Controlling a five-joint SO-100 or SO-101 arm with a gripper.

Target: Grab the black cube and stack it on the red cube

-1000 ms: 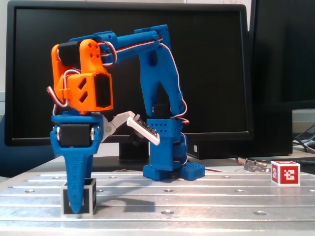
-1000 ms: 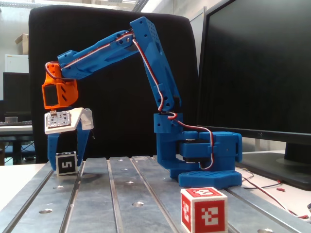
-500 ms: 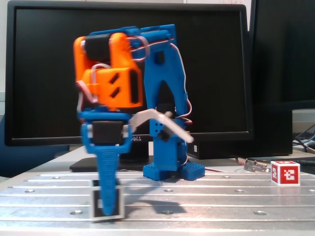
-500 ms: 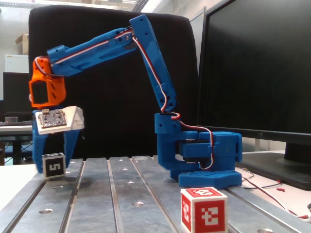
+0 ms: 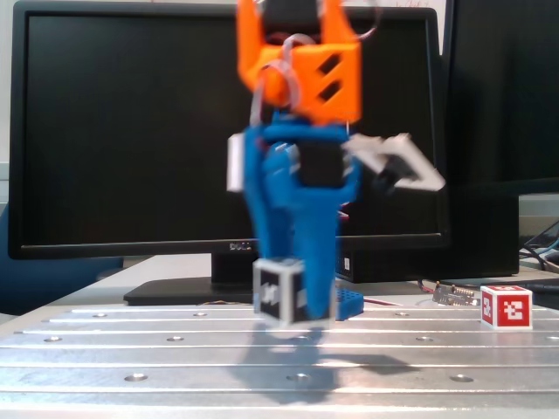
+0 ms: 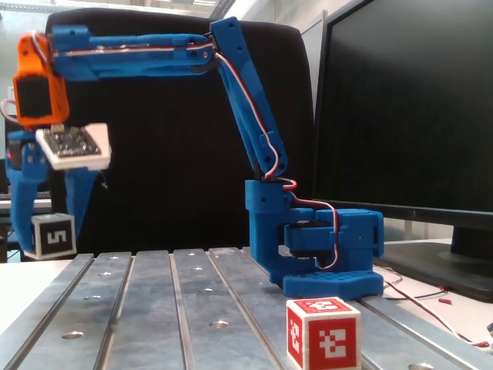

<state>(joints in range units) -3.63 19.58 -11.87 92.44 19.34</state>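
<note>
Fixed views: claw [image 6: 48,235] holds black cube [image 6: 52,235] aloft; red cube [image 5: 506,306] apart.

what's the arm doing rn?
The blue arm has the black cube clamped in its gripper and holds it clear of the slotted metal table. The red cube sits alone on the table, near the camera in a fixed view, with nothing on it, so the stack isn't done yet.

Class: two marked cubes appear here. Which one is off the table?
The black cube, marked "5", is held aloft in the gripper. The red cube sits on the table.
</note>
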